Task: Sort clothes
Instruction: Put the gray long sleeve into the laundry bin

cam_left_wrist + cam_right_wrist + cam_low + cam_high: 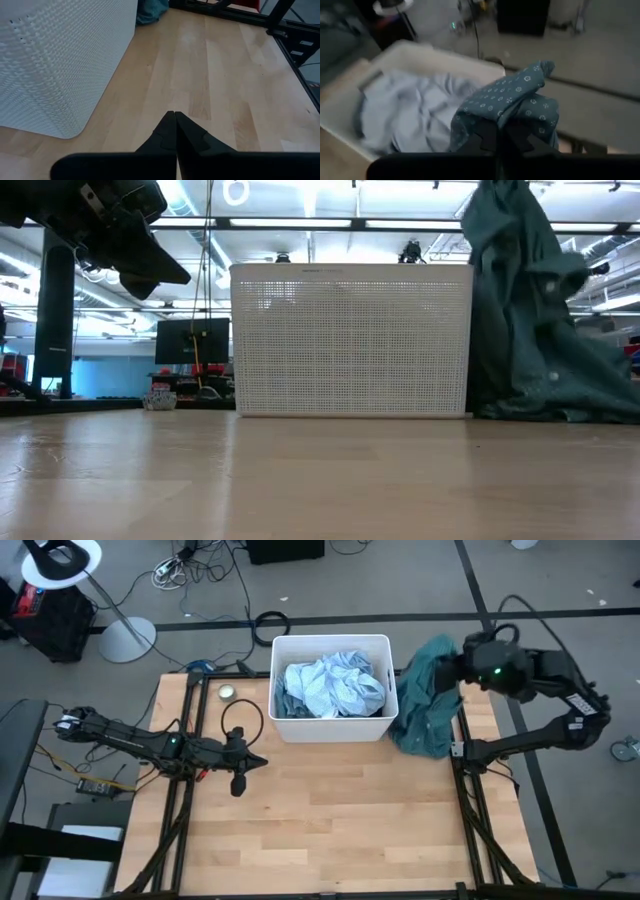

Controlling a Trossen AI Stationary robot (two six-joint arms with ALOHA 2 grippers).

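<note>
clearly the teal garment (425, 695) is soft and light: it hangs limp from the right hand (462, 668), draping down past the right wall of the white bin (330, 728) with its lower folds pooling on the desk (330, 810) at the right edge. the right wrist view shows that hand's fingers closed on a bunched fold of the teal cloth (512, 102), which carries a small pale dot print. judging by the drape, it will stretch, swing and trail when moved, and it could snag on the bin's rim; a pinch on a gathered ridge near the top, as now, seems the surest hold, since a single thin layer might slip out.

inside the bin lies a crumpled light blue garment (335, 685), equally soft, heaped in high wrinkles that offer easy ridges to pinch. a sliver of darker teal or grey cloth (281, 700) shows at its left side; whether that is a separate piece i cannot tell.

the left hand (240, 772) waits over the bare desk, left of and in front of the bin, its fingers pressed together on nothing.

counted: one teal garment held, one light blue garment in the bin, possibly one more under it, one bin, and one small round object (227, 692) on the desk left of the bin.
</note>
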